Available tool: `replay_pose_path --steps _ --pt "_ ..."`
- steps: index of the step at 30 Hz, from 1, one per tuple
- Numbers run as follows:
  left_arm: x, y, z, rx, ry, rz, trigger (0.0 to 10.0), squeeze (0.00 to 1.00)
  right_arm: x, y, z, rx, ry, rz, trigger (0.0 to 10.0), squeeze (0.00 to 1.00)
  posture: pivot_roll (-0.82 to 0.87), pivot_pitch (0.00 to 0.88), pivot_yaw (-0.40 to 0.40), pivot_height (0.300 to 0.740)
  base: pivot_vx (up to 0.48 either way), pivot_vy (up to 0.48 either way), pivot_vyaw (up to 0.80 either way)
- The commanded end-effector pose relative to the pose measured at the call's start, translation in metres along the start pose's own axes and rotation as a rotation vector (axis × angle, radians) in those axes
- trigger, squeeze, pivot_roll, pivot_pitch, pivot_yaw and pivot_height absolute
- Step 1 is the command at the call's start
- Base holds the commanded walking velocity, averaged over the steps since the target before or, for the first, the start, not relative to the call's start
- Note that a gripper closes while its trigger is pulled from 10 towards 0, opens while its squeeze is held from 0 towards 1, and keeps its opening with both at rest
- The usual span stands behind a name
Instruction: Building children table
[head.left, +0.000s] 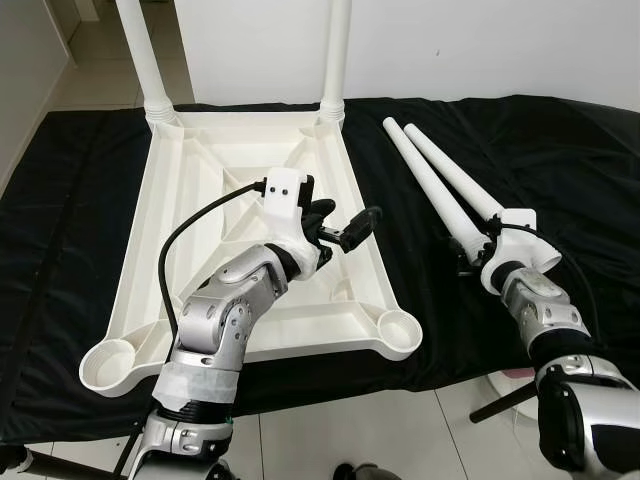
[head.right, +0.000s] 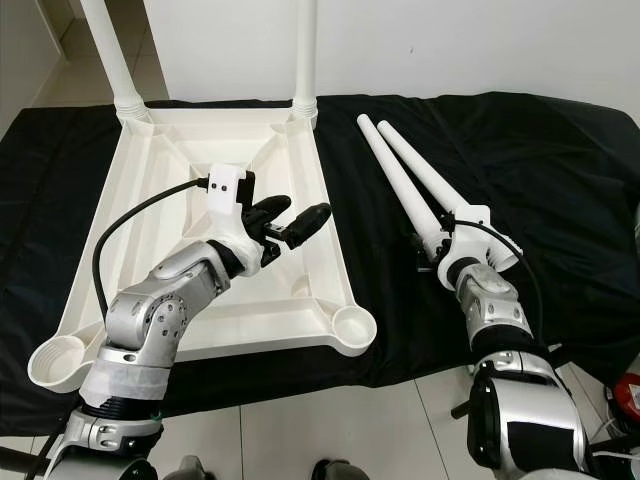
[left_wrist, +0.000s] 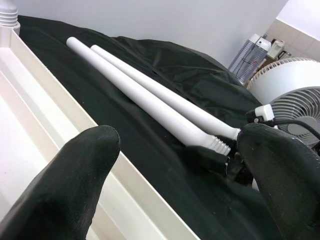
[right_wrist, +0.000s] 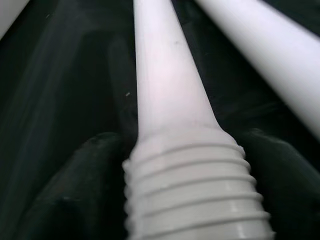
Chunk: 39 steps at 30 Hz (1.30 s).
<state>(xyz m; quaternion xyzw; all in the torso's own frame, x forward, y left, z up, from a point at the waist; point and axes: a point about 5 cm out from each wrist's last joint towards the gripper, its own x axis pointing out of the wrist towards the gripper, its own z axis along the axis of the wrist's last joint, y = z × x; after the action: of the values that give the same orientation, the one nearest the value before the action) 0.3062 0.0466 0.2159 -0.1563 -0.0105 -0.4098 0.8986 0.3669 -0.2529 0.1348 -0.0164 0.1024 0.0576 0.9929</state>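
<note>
The white table top (head.left: 200, 180) lies upside down on a black cloth. Two white legs (head.left: 140, 50) (head.left: 337, 50) stand screwed into its far corners. Both near corner sockets (head.left: 400, 332) (head.left: 105, 365) are round and hollow. Two loose legs (head.left: 430, 185) (head.left: 457, 172) lie side by side on the cloth to the right. My right gripper (head.left: 468, 252) is open around the threaded end (right_wrist: 195, 190) of the left one, a finger on each side, and the leg rests on the cloth. My left gripper (head.left: 348, 218) hovers open over the table top's right rim, holding nothing.
The black cloth (head.left: 560, 150) covers a low platform whose front edge drops to a tiled floor (head.left: 420, 430). A white wall stands behind. A white fan (left_wrist: 295, 95) stands off to the right, beyond the loose legs.
</note>
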Motion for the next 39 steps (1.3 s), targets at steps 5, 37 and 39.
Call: replay_pose_path --steps 5,37,39 --pt "0.004 -0.004 0.006 0.013 -0.018 -0.017 10.0 0.0 -0.001 0.003 -0.012 0.001 0.082 0.068 0.0 0.0 0.03 0.053 -0.041 0.74 0.0 0.0 0.0" --pt "0.004 0.006 0.013 0.018 0.003 -0.053 10.0 0.0 -0.022 0.059 0.051 0.057 -0.664 -0.003 10.0 0.0 0.03 0.045 -0.052 0.74 0.0 0.0 0.0" --pt "0.007 0.011 0.017 0.034 0.027 -0.04 10.0 0.0 -0.027 0.067 0.059 0.022 -0.728 0.014 10.0 0.0 0.03 0.04 -0.049 0.74 0.0 0.0 0.0"
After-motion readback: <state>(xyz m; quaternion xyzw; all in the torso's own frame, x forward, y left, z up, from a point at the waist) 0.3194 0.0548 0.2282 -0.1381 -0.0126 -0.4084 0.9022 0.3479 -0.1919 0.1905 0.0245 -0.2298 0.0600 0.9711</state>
